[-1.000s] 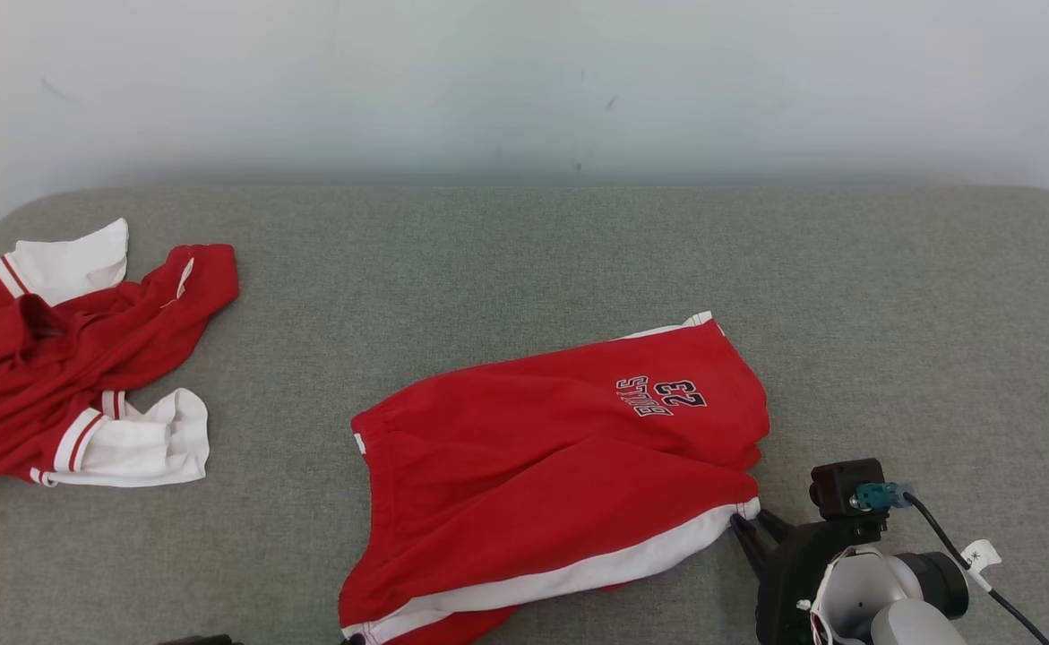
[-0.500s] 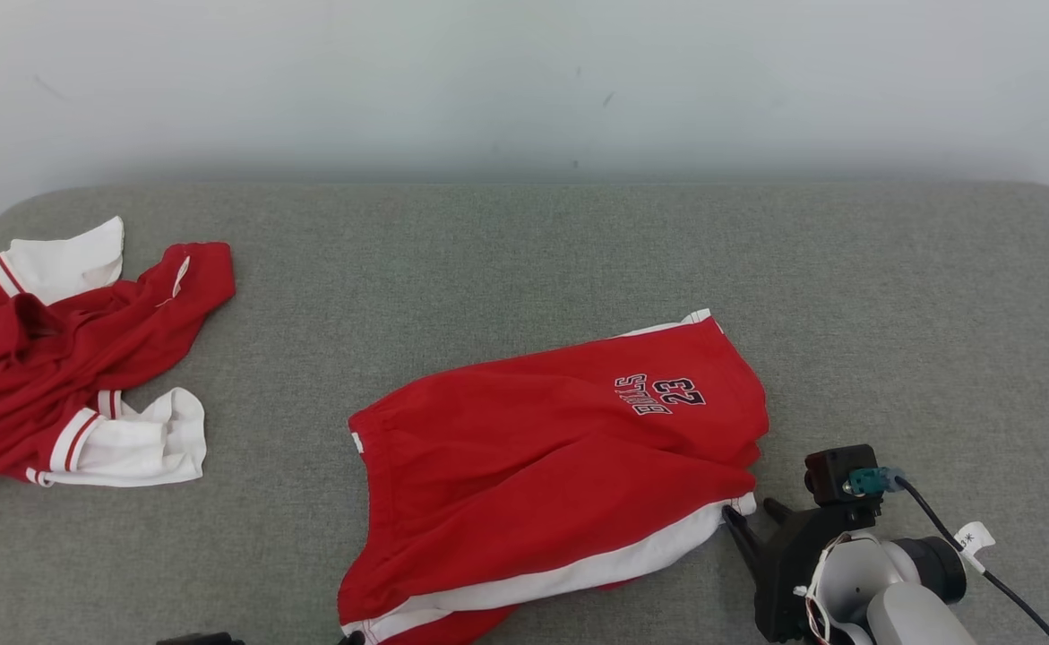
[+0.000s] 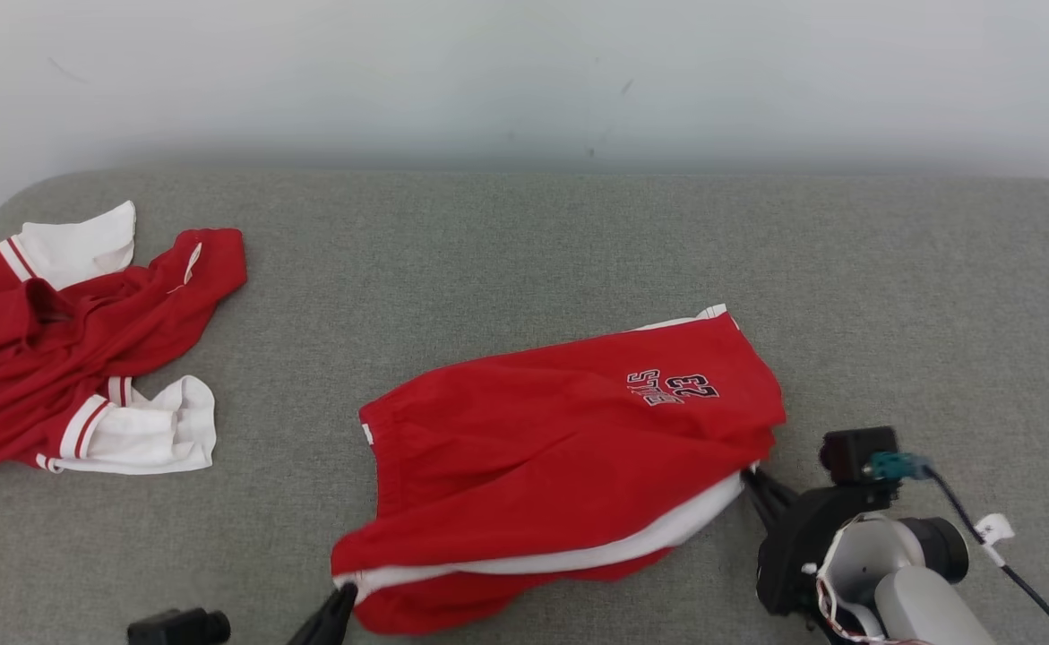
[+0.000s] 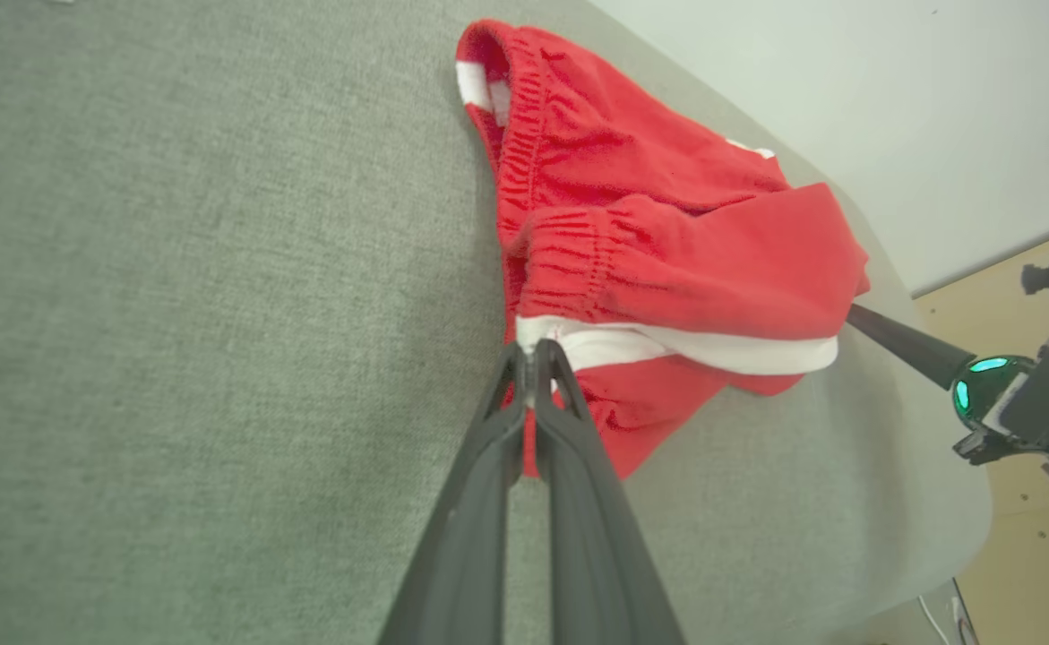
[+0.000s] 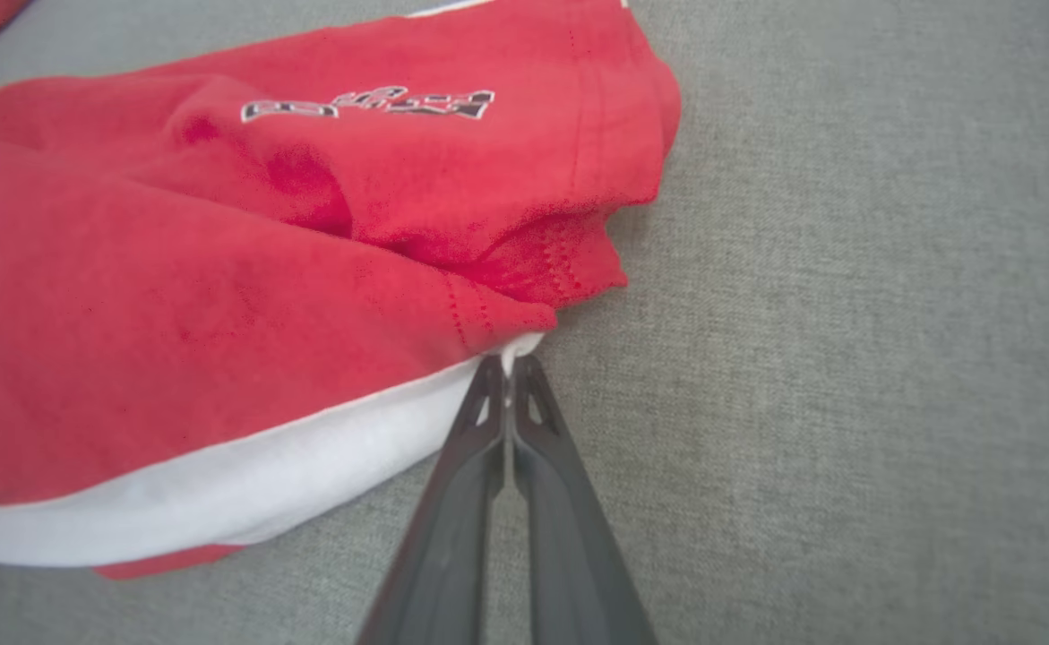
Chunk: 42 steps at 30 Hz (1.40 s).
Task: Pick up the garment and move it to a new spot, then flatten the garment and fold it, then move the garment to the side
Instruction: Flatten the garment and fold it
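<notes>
well, in the head view the red basketball shorts (image 3: 560, 466) lie on the grey padded surface (image 3: 524, 251), a little right of the middle and near its front edge, with the printed number toward their far right corner. the left gripper (image 3: 343, 593) is pinched on the near left corner of the shorts, at the waistband end. the right gripper (image 3: 750, 477) is pinched on the near right corner, at the leg hem. the near edge with the white stripe seems a bit raised between them. i judge that both corners are held in order to lift the shorts and spread them flat. a crumpled red and white garment (image 3: 67, 358) lies well apart at the far left, untouched.

in the left wrist view the two dark fingers meet with no gap, and a small piece of white stripe just beside the elastic waistband is caught between the tips. the shorts spread ahead and to the right of the tips, and the other arm's finger goes under the cloth at the opposite end.

in the right wrist view the fingers are also fully together, holding the white corner under the red hem. the shorts lie up and to the left of the tips, and bare grey surface is on the right.
</notes>
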Tool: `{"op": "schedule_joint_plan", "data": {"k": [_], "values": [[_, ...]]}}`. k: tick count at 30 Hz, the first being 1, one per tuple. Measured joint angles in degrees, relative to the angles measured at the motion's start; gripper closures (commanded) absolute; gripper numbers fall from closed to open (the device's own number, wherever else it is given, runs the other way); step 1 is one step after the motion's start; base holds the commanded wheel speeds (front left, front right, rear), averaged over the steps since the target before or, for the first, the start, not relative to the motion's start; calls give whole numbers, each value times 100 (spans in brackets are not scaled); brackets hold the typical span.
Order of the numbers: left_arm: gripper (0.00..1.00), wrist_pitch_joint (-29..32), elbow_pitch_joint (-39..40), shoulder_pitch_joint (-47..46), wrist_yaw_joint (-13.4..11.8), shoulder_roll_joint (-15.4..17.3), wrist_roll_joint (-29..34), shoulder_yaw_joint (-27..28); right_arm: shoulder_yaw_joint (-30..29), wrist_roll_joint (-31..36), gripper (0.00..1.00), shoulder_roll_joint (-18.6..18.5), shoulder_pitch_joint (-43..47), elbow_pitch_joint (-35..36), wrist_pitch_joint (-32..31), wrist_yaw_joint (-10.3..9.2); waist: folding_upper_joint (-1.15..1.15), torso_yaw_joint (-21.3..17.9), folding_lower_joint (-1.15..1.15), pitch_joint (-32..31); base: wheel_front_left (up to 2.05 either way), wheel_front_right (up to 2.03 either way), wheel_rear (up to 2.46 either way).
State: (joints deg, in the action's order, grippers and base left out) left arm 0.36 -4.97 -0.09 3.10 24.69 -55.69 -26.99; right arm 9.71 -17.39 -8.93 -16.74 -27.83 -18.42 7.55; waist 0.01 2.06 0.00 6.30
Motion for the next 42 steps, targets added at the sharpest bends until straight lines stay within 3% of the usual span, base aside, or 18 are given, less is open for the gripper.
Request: {"op": "schedule_joint_plan", "data": {"k": [4,9,17,23,26,32,33,37,42], "values": [[100,-346,428,-68,146,-207,-264,255,-255,-657,100,120,41,499,283,0,0,13,0,-33,0,0,0],[100,-586,1271,-135,122,-324,-599,625,-495,-1893,100,167,220,1666,244,0,0,-43,0,-66,0,0,0],[100,-548,2581,-419,-227,-489,-1223,1099,-1003,-2862,100,67,259,3424,-48,0,0,-299,-1,-69,0,0,0],[100,102,3237,-1373,-616,-483,-1860,1277,-1282,-2882,100,-75,-380,4206,-453,-1,0,-500,-1,159,0,0,0],[100,471,3162,-2065,-800,-398,-2008,1327,-1279,-2564,100,-146,-869,4134,-666,-1,0,-580,-1,362,0,0,0],[100,816,2292,-3370,-1125,-357,-2023,1405,-904,-2237,100,-155,-2003,3392,-872,-9,0,-706,0,842,0,0,0],[100,851,1831,-3967,-1072,-377,-1982,1434,-742,-2157,100,-135,-2538,2951,-835,-9,0,-759,1,1073,0,0,0],[100,744,1014,-4866,-951,-480,-1995,1629,-550,-1969,100,-131,-3528,2206,-530,-9,1,-845,2,1438,0,0,0],[100,204,-125,-6176,-594,-645,-1934,1995,-174,-1237,100,-225,-4983,1144,565,-7,1,-1005,3,2000,0,0,0]]}}
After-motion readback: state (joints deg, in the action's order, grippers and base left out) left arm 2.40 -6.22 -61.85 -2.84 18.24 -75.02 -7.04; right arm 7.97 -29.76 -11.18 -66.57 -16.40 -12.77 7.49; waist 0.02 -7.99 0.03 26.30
